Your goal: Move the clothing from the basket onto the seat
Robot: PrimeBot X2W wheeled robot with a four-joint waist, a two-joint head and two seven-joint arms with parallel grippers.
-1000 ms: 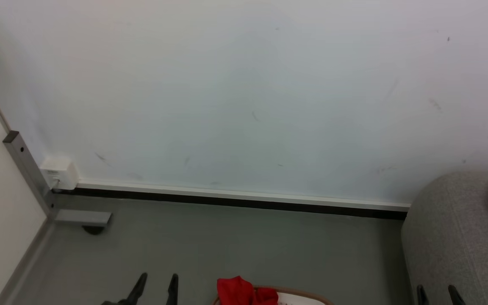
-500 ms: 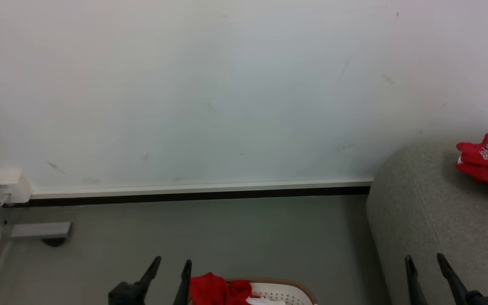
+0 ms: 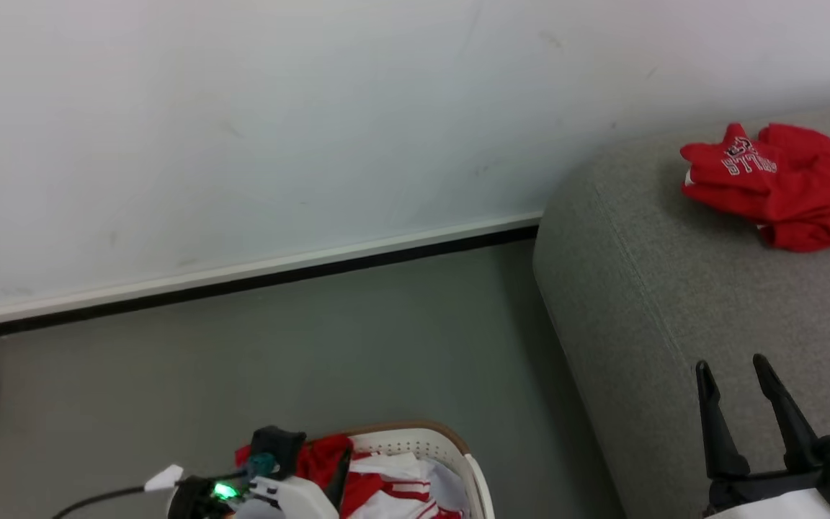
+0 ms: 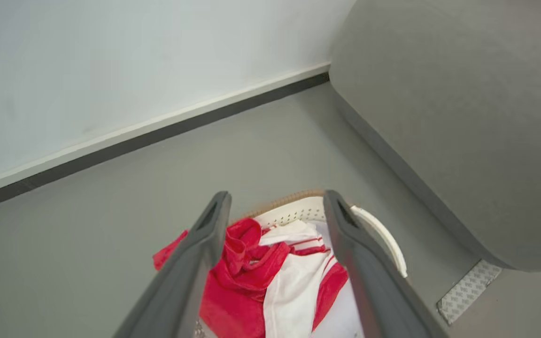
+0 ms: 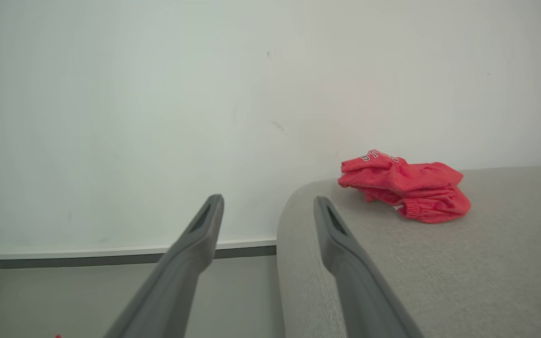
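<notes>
Head cam has swung down and to the right over the last sec, so most of the shift in the pic is cam, not things; the wall socket at left has dropped out of frame. The seat point(image 3: 674, 303) now takes up the right side, w/ the red jersey point(image 3: 772, 184) lying crumpled on top, well back from the rounded edge; that one's delivered.

Left tool point(image 4: 276, 197): released, jaws wide, nothing between them; a sec ago its fingers stood beside the basket point(image 3: 422, 430), now it's over it, aimed down at the heap. In left wrist view the fingers frame the clothing point(image 4: 251, 267); a red piece spills over the rim on the side away from the seat, w/ a white piece w/ red stripes next to it, inside the basket. No contact yet as far as I can tell. The basket sits on the floor point(image 3: 386, 346), near the seat's end.

Right tool point(image 3: 732, 364): also released and empty, jaws as wide as before; it hovers over the front of the seat, well apart from the jersey.

For the task: partway, I reckon; one garment across, at least two left. This reads as setup for the next pick w/ the left arm. I'd lower into the heap & clench on the red fold, since it stands proud. Risks: a finger catching the rim, or dragging both pieces at once.
</notes>
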